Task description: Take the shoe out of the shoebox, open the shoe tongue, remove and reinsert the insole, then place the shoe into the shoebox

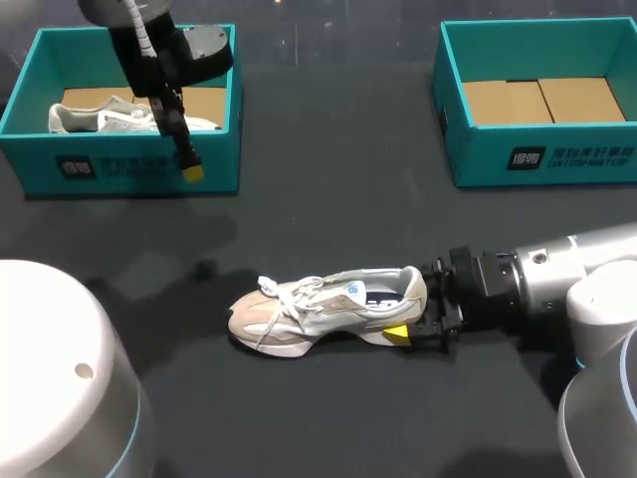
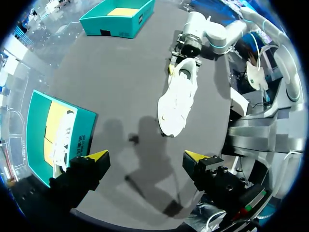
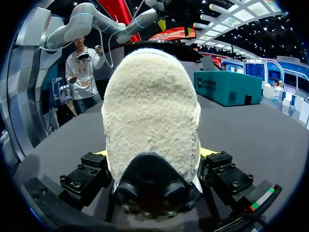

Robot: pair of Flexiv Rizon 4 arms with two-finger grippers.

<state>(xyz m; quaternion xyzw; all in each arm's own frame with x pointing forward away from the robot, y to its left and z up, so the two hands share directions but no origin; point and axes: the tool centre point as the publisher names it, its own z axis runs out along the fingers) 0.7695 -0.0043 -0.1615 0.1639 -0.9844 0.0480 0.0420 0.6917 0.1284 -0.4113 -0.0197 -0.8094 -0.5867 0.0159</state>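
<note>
One shoe (image 1: 318, 309) on table (image 1: 338, 159), heel seemingly clamped in right gripper (image 1: 416, 307); left gripper (image 2: 146, 157) wide open, empty.

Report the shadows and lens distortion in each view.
Head view: faint shadows lie on the dark grey table beside the beige and white sneaker. Left wrist view: fisheye curves the nearer teal cardboard shoebox; shadows fall ahead of the open left gripper. Right wrist view: the sneaker's fleecy heel looms large, evenly lit.
</note>
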